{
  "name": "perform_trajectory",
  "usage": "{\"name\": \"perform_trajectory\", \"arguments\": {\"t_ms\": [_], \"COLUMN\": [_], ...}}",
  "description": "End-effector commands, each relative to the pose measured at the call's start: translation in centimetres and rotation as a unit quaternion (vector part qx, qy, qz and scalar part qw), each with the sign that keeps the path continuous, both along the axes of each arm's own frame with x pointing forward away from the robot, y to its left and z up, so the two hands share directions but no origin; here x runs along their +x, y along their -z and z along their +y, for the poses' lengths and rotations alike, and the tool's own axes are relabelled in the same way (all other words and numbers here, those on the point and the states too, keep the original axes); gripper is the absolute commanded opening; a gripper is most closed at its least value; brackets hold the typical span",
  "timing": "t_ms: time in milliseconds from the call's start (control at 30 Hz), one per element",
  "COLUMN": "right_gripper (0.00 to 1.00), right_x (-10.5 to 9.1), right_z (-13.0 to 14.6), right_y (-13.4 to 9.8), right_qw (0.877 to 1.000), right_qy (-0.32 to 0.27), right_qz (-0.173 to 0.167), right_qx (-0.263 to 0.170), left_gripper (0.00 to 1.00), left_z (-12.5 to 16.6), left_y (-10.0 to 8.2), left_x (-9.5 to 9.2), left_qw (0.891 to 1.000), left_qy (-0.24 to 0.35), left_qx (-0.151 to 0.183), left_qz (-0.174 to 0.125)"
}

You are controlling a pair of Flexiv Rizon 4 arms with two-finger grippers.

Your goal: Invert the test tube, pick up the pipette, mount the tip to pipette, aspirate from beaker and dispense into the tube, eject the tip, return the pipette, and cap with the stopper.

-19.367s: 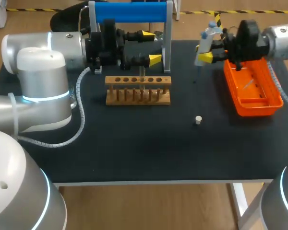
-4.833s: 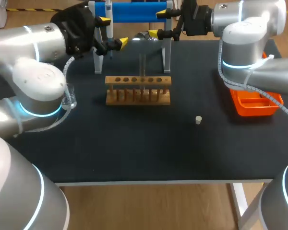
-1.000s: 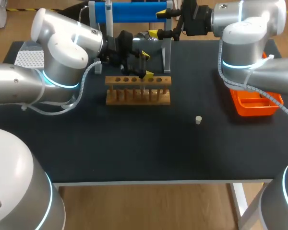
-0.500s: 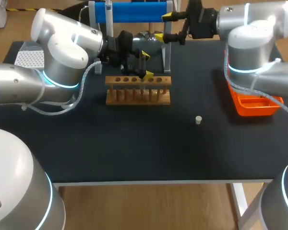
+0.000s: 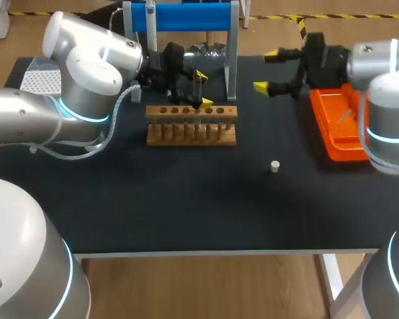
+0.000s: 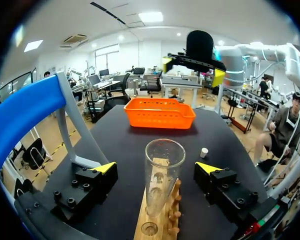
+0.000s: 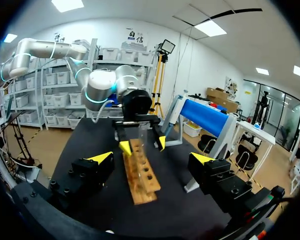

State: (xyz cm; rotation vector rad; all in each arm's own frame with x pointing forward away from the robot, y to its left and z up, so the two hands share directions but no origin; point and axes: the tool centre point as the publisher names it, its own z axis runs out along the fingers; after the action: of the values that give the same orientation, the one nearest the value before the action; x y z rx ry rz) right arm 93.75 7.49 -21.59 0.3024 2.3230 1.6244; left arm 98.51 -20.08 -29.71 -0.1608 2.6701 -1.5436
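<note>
A clear test tube point(image 6: 159, 170) stands upright, mouth up, in the wooden rack point(image 5: 191, 125). My left gripper point(image 5: 203, 89) is open around it, one yellow fingertip point(image 6: 105, 167) on each side, neither touching the glass. My right gripper point(image 5: 266, 70) hangs open and empty above the table, between the stand and the orange tray point(image 5: 349, 129). The pipette point(image 5: 149, 14) hangs on the blue stand point(image 5: 181, 16). A small white stopper point(image 5: 274, 166) lies on the black mat. In the right wrist view the rack point(image 7: 142, 175) and my left gripper point(image 7: 141, 144) lie ahead of my right gripper point(image 7: 152, 158).
A white tip box point(image 5: 40, 81) sits at the far left behind my left arm. The stand's grey posts point(image 5: 232, 60) rise just behind the rack. The orange tray point(image 6: 160, 113) shows beyond the tube in the left wrist view.
My right arm has swung away from the back of the stand, rightward and forward, to the orange tray's side. My left gripper has stayed around the tube.
</note>
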Motion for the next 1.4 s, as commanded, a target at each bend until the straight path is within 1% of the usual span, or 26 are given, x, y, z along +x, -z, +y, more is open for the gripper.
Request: {"name": "perform_trajectory", "arguments": {"t_ms": [33, 67, 167, 300, 533, 633, 667, 767, 967, 1100, 1300, 1400], "right_gripper": [1.00, 1.00, 1.00, 1.00, 1.00, 1.00, 1.00, 1.00, 1.00, 1.00, 1.00, 1.00], "right_x": [-6.9, -7.3, -9.4, -11.4, -14.1, -14.8, -14.9, -15.1, -15.2, -15.0, -14.5, -14.0], "right_z": [-7.0, -7.2, -8.0, -8.3, -8.0, -7.8, -7.8, -7.7, -7.0, -6.7, -5.9, -5.6], "right_y": [-0.9, -0.8, 0.2, 2.0, 5.9, 7.2, 7.5, 8.7, 11.1, 12.5, 14.4, 15.3], "right_qw": [1.000, 1.000, 1.000, 0.999, 0.998, 0.998, 0.998, 0.998, 0.996, 0.994, 0.992, 0.991], "right_qy": [0.009, 0.010, 0.013, 0.015, 0.022, 0.025, 0.026, 0.034, 0.051, 0.068, 0.084, 0.093], "right_qz": [0.000, 0.001, 0.011, 0.029, 0.055, 0.048, 0.047, 0.060, 0.070, 0.080, 0.079, 0.086], "right_qx": [0.004, 0.005, 0.005, 0.004, -0.006, -0.014, -0.014, -0.009, -0.016, -0.018, -0.042, -0.046], "left_gripper": [1.00, 1.00, 1.00, 1.00, 1.00, 1.00, 1.00, 1.00, 1.00, 1.00, 1.00, 1.00], "left_z": [0.0, 0.0, 0.0, 0.0, 0.0, 0.0, 0.0, 0.0, 0.0, 0.0, 0.0, 0.0], "left_y": [0.1, 0.1, 0.1, 0.1, 0.1, 0.1, 0.1, 0.1, 0.1, 0.1, 0.1, 0.1], "left_x": [0.1, 0.1, 0.1, 0.1, 0.1, 0.1, 0.1, 0.1, 0.1, 0.1, 0.1, 0.1], "left_qw": [1.000, 1.000, 1.000, 1.000, 1.000, 1.000, 1.000, 1.000, 1.000, 1.000, 1.000, 1.000], "left_qy": [0.001, 0.001, 0.001, 0.001, 0.001, 0.001, 0.001, 0.001, 0.001, 0.001, 0.001, 0.001], "left_qx": [-0.001, -0.001, -0.001, -0.001, -0.001, -0.001, -0.001, -0.001, -0.001, -0.001, -0.001, -0.001], "left_qz": [0.000, 0.000, 0.000, 0.000, 0.000, 0.000, 0.000, 0.000, 0.000, 0.000, 0.000, 0.000]}}
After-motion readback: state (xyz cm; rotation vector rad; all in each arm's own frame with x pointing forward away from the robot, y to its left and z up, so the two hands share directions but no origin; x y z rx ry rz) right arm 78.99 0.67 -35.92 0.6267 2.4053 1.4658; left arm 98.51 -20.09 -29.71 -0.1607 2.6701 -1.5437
